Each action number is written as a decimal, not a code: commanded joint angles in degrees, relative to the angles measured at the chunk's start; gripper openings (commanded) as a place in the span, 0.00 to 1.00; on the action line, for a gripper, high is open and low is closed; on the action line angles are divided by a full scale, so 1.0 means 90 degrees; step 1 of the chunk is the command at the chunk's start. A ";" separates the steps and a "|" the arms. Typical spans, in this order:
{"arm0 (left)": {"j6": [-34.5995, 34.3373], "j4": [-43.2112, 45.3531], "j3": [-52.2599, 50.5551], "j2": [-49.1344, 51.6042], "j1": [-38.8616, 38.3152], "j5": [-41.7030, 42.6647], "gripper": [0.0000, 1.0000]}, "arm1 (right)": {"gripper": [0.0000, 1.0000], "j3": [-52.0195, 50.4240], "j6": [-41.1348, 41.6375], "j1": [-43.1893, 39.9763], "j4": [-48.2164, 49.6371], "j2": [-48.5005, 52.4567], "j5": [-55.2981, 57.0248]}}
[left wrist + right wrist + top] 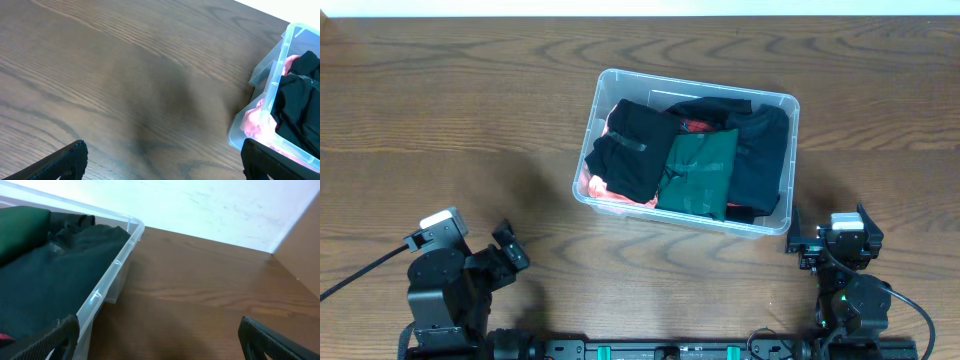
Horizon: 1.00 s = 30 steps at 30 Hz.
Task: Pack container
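Note:
The container is a clear plastic bin at the table's middle. It holds folded black clothes, a dark green garment, and pink cloth at its left end. My left gripper is open and empty at the front left, apart from the bin. In the left wrist view its fingers frame bare table, with the container at right. My right gripper is open and empty at the front right, by the bin's corner. The right wrist view shows its fingers beside the container.
The wooden table stretches left and right of the bin. A white wall runs along the table's far edge. A brown panel stands at the right in the right wrist view.

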 commanded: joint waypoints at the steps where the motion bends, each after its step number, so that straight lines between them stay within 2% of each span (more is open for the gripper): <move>1: -0.0007 0.0005 -0.0012 0.0000 -0.0002 -0.0012 0.98 | 0.99 -0.0039 -0.0109 -0.0041 0.0012 -0.0046 -0.0027; 23: 0.0012 -0.0104 -0.0039 -0.0104 -0.0007 -0.0024 0.98 | 0.99 -0.0039 -0.0109 -0.0041 0.0012 -0.0044 -0.0027; 27: 0.0063 -0.0117 -0.0546 -0.0797 0.0058 -0.0129 0.98 | 0.99 -0.0039 -0.0109 -0.0041 0.0012 -0.0044 -0.0027; 30: 0.0066 0.0680 -0.1530 -0.1668 0.0058 -0.0112 0.98 | 0.99 -0.0039 -0.0109 -0.0041 0.0012 -0.0044 -0.0027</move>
